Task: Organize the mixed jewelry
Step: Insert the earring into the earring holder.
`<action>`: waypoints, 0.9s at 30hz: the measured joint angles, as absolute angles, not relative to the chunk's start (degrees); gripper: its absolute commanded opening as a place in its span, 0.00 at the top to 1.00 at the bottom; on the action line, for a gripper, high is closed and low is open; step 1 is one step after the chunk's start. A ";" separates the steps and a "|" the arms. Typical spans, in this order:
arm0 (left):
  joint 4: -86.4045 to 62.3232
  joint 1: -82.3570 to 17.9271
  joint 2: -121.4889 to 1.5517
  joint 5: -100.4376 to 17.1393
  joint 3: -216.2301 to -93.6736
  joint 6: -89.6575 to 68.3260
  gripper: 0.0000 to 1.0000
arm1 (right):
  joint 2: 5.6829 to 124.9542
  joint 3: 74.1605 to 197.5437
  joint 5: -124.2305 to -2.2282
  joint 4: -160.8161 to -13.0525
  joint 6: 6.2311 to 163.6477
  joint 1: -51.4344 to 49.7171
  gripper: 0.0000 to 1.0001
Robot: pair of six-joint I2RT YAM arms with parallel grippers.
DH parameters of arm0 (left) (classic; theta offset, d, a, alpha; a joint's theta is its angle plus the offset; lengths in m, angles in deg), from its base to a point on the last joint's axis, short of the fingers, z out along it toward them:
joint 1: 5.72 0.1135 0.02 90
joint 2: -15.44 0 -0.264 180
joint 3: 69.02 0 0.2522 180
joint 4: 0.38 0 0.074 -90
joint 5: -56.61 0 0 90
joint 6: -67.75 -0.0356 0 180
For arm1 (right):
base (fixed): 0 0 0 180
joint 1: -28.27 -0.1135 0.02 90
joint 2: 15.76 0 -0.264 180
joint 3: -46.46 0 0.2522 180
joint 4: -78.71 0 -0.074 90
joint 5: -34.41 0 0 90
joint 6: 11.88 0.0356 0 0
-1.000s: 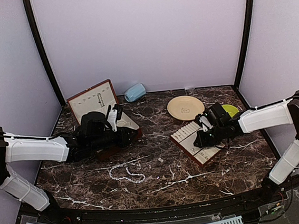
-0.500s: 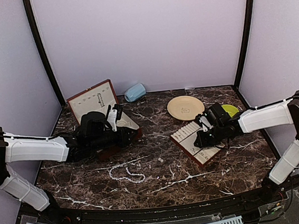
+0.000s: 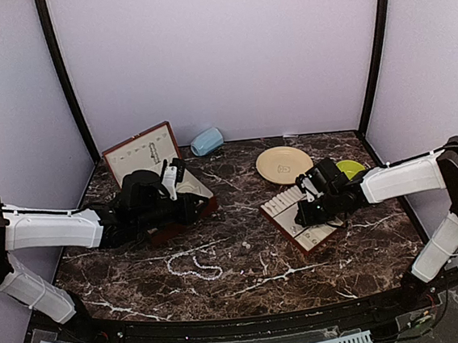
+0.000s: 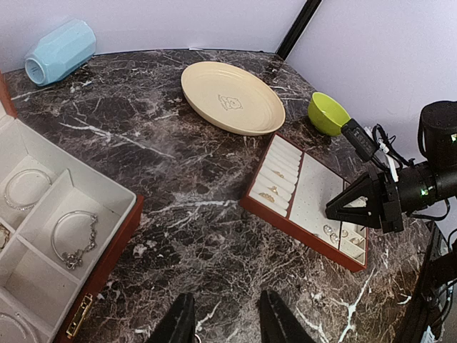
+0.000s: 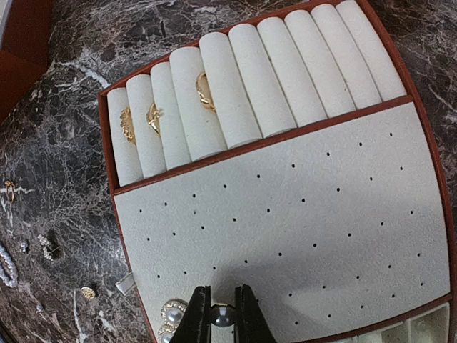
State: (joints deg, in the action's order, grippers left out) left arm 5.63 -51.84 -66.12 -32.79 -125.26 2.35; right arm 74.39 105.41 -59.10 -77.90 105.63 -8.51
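My left pincer point(image 4: 226, 296) hangs open with nothing between its fingers, above the dark marble table point(image 3: 247, 279) and just beside the red-brown box with cream lining point(image 4: 107, 264). Several silvery chain bracelets point(image 4: 73, 239) lie in that box's compartments. At the back, near the box's raised lid, a pale blue faceted cup point(image 3: 207, 141) lies on its side.

The long thin strand of small white pearl-like beads point(image 3: 194, 266) lies curled on the marble toward the front, well apart from both pincers. A few tiny loose earrings point(image 5: 47, 246) and a small gold stud point(image 5: 87, 291) rest on the table just left of the cream slotted tray with red-brown frame point(image 5: 300, 214). Three gold rings point(image 5: 152, 116) sit between the tray's padded rolls at its left end. A pearl earring point(image 5: 171, 311) lies on the near edge of the perforated pad.

My right pincer point(image 5: 223, 296) is closed on a small round pearl-like earring point(image 5: 222, 316), low over that same edge. Behind the tray stands a round cream plate point(image 3: 283, 164), and to its right a lime green bowl point(image 3: 352, 168).
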 measured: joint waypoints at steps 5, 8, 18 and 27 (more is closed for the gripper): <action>5.63 -51.84 -65.64 -32.39 -125.26 2.33 0.66 | 74.41 105.43 -57.39 -77.79 105.50 -9.38 0.98; 5.60 -51.84 -65.42 -32.26 -125.26 2.33 0.66 | 74.41 105.43 -56.50 -77.75 105.39 -9.82 0.98; 5.60 -51.84 -65.29 -32.24 -125.26 2.33 0.66 | 76.48 108.16 -52.65 -76.04 105.50 -11.92 0.99; 5.47 -51.82 -63.80 -31.91 -124.39 2.35 0.66 | 77.18 108.97 -50.46 -75.61 105.89 -12.83 0.94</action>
